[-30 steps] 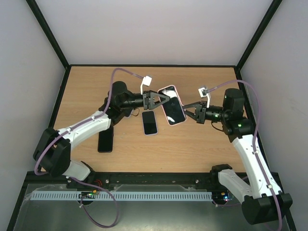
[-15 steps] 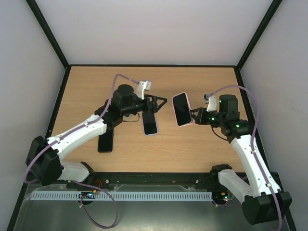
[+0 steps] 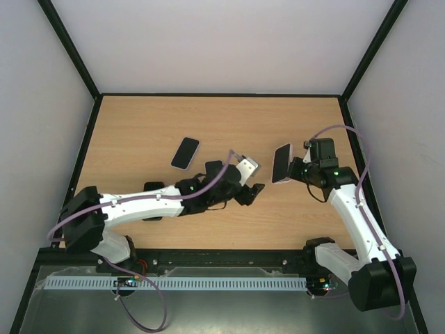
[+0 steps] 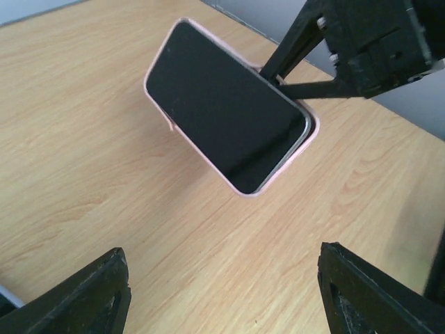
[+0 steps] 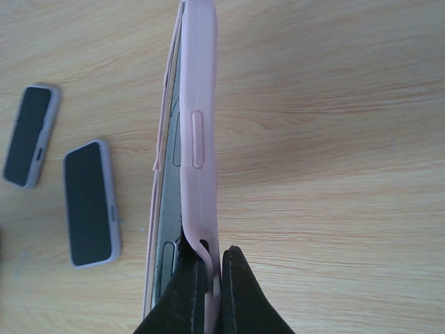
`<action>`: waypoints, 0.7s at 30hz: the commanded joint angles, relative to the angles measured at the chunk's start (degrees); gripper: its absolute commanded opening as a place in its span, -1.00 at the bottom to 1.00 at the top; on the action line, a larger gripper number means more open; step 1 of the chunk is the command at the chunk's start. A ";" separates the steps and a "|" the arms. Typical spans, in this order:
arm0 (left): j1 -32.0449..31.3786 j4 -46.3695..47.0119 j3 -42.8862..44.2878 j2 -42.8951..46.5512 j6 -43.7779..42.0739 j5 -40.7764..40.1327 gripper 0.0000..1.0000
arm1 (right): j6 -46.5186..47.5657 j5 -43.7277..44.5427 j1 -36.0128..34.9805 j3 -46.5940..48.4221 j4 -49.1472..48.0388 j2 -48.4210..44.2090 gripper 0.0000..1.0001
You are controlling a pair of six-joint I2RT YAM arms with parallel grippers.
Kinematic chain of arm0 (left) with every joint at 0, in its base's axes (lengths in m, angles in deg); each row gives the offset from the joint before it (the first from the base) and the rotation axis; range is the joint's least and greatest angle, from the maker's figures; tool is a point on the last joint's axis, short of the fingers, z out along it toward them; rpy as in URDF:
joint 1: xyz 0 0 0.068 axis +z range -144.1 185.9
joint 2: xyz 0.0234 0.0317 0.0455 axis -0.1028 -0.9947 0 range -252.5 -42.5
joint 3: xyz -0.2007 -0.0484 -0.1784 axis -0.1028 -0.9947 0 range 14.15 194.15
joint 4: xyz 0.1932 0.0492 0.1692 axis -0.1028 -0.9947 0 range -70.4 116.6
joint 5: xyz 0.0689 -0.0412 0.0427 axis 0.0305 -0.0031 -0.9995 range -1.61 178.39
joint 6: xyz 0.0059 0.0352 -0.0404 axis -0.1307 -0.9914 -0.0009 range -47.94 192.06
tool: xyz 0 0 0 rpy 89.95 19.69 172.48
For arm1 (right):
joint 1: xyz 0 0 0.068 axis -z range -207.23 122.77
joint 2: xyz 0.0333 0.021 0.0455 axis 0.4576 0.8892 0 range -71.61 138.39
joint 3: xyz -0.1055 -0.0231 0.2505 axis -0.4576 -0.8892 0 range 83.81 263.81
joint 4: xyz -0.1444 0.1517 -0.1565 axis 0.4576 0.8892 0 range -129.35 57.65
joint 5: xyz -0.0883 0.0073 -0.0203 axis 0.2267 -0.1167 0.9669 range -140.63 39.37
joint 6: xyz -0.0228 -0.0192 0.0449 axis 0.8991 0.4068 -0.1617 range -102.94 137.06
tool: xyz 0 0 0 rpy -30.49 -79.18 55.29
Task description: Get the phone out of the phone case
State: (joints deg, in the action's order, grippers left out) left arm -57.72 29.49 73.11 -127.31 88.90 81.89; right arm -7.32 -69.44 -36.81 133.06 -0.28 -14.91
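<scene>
The phone (image 4: 222,104), black screen up, sits in a pink phone case (image 5: 198,104) and hangs tilted above the table at the right (image 3: 281,163). My right gripper (image 5: 212,282) is shut on the case's wall at the near corner. There the pink wall is peeled away from the phone's grey edge (image 5: 163,236). In the top view the right gripper (image 3: 294,169) holds it from the right side. My left gripper (image 3: 250,193) stands open and empty a little to the left of the phone, well above the table. Both its fingertips (image 4: 104,296) frame bare wood.
A lilac-cased phone (image 3: 185,153) lies on the wooden table (image 3: 139,125), and a second one (image 3: 213,167) is partly under the left arm. Both show in the right wrist view, one (image 5: 29,136) beside the other (image 5: 90,202). Black frame rails edge the table.
My left gripper has opened wider and swung down toward the near middle of the table. The right gripper has carried the phone to the right.
</scene>
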 commanded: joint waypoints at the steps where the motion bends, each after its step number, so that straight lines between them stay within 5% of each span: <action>1: -5.21 8.86 -0.20 -2.81 -8.68 -15.49 0.48 | -3.76 4.56 0.27 -1.63 -1.29 1.46 -0.96; 9: -7.71 29.37 -4.93 -10.93 -15.03 -20.99 0.39 | -3.99 3.79 0.27 -6.52 -8.33 6.76 -0.96; 21: -5.88 38.16 -4.69 -22.18 -21.12 -15.77 0.38 | -1.53 2.22 0.27 -11.10 -19.80 14.56 -0.96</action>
State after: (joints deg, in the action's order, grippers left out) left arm -64.47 61.65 69.13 -147.14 70.94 64.82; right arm -10.10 -65.81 -36.66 124.04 -11.73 -0.92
